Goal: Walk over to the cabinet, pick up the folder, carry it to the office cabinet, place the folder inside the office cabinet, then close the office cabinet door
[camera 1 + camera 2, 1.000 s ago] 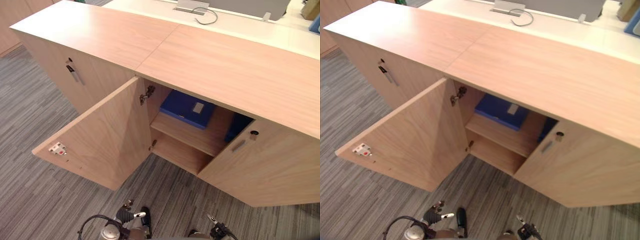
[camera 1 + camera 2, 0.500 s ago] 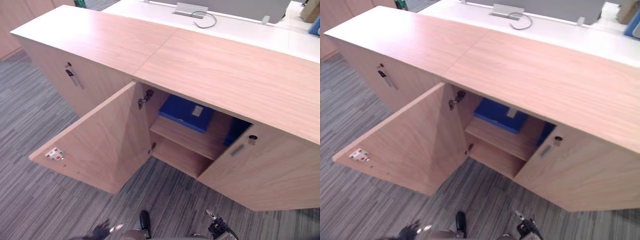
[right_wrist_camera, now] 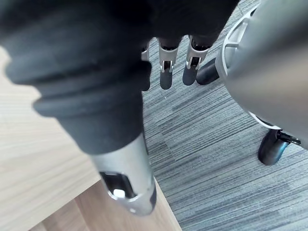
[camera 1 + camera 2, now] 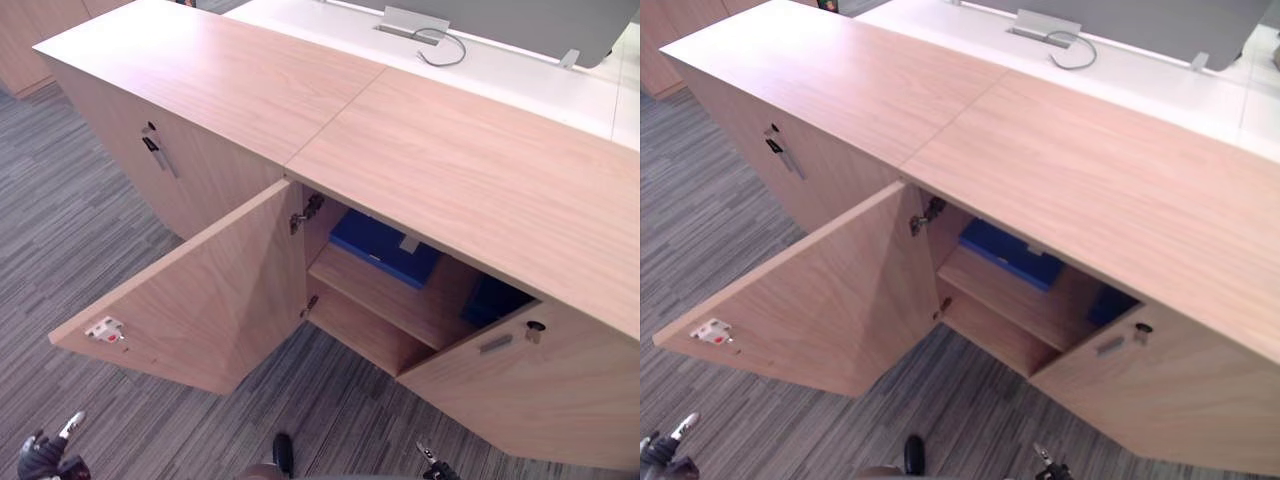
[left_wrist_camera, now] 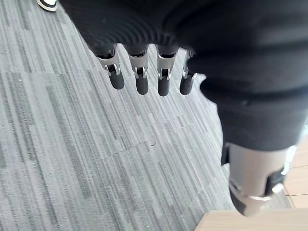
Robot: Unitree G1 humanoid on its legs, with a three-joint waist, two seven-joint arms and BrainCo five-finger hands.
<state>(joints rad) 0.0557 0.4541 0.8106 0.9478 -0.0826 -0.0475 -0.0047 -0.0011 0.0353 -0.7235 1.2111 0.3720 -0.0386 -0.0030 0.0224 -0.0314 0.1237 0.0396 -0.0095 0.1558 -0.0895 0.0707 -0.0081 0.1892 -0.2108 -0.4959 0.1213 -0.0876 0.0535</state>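
Blue folder (image 4: 385, 245) lying flat on the upper shelf (image 4: 380, 295) inside the pale wood office cabinet (image 4: 480, 170), left door (image 4: 210, 300) swung wide and right door (image 4: 540, 400) shut. Grey striped carpet (image 4: 60, 220) underfoot, white desk (image 4: 520, 70) behind the cabinet top. Left hand (image 5: 139, 72) hanging low over the carpet, fingers loose and straight, grasping nothing; right hand (image 3: 166, 67) likewise released and empty, well clear of the folder.
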